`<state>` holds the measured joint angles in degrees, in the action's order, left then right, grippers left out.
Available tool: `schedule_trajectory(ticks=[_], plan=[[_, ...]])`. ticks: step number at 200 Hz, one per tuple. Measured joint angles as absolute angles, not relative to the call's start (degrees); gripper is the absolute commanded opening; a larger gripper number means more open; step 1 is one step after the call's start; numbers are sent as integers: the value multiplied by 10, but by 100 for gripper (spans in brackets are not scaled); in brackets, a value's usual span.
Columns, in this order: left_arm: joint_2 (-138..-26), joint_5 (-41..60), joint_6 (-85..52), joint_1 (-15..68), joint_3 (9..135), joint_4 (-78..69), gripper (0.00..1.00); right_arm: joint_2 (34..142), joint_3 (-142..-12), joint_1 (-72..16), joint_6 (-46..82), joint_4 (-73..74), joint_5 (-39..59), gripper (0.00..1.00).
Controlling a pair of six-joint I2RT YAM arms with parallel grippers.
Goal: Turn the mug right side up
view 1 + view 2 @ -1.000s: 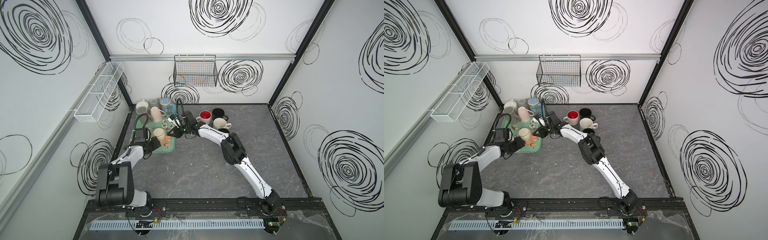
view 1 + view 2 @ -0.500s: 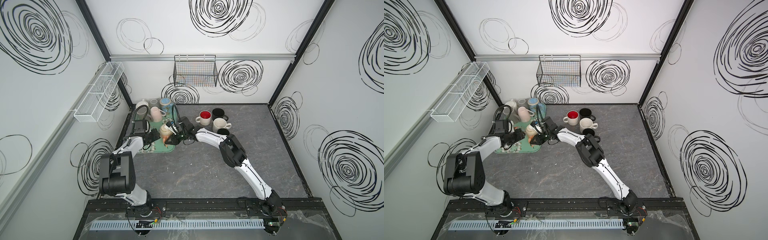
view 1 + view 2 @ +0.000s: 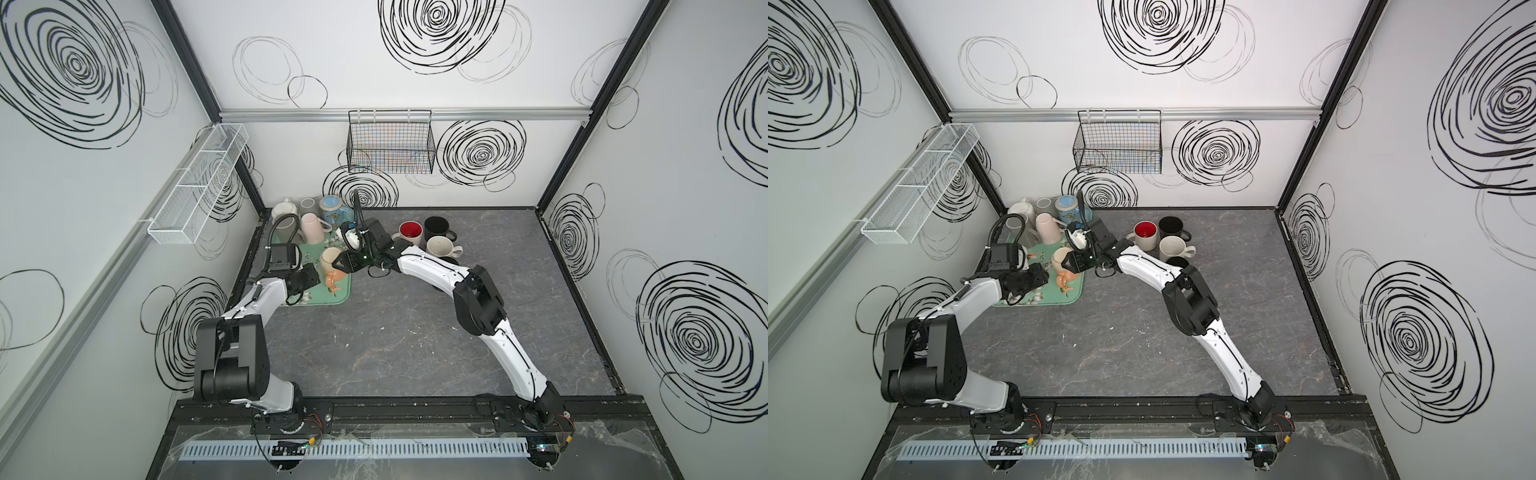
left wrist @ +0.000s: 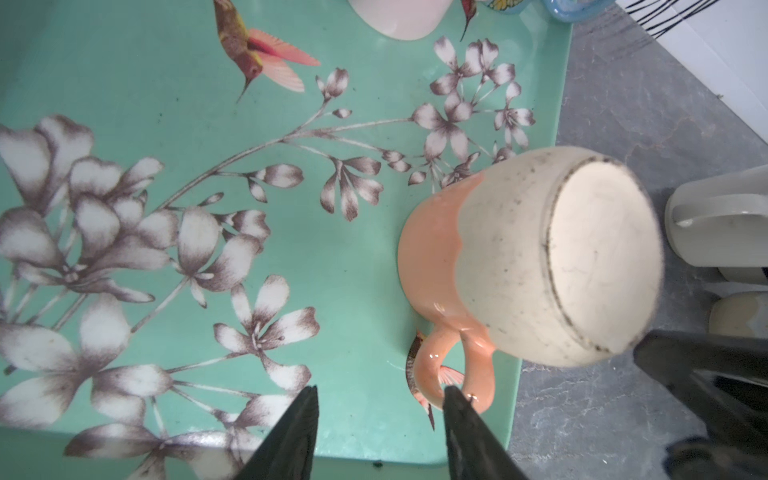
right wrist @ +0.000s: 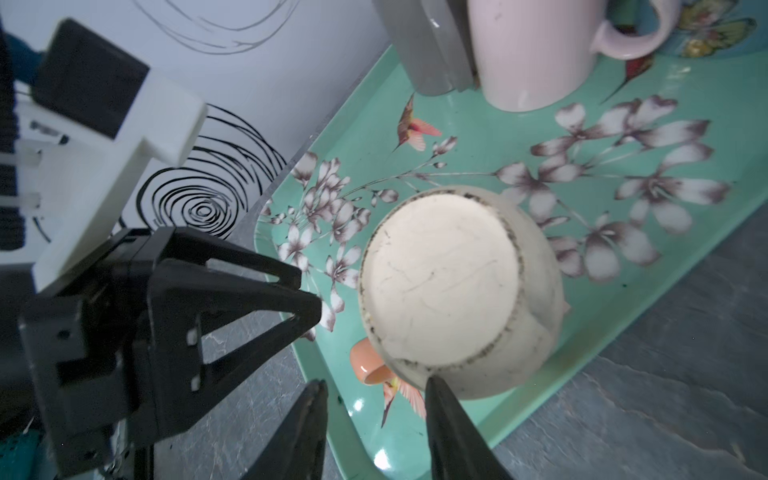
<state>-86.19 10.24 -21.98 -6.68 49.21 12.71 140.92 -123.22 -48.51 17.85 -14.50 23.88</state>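
Peach mug [image 4: 519, 257] stands base-up at the tray's [image 4: 365, 270] edge. I keep left gripper [image 4: 380, 399] and right gripper [image 5: 376, 384] flanking it, parted and empty, ready to flip it.

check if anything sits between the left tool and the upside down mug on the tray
Nothing visible does. The left tool is open, only bare tray between it and the mug, one finger right beside the handle. The right tool is at the mug's other side.

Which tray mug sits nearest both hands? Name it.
The peach-and-cream mug, base up at the tray's edge; the pink mug stands farther back.
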Motion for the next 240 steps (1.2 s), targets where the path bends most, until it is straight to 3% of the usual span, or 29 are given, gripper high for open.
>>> schedule_trajectory(ticks=[42,101,126,180,240], plan=[[-866,116,-259,-57,462,86,43,1409,-1232,-518,211,-171,164,51],[-896,125,-306,-13,439,20,30,1431,-1266,-533,219,-203,130,57],[-899,117,-317,-6,438,1,29,1458,-1302,-531,214,-228,118,57],[-877,94,-322,-4,410,-14,31,1475,-1335,-534,193,-255,125,40],[-829,105,-320,0,377,4,33,1493,-1337,-514,182,-244,92,39]])
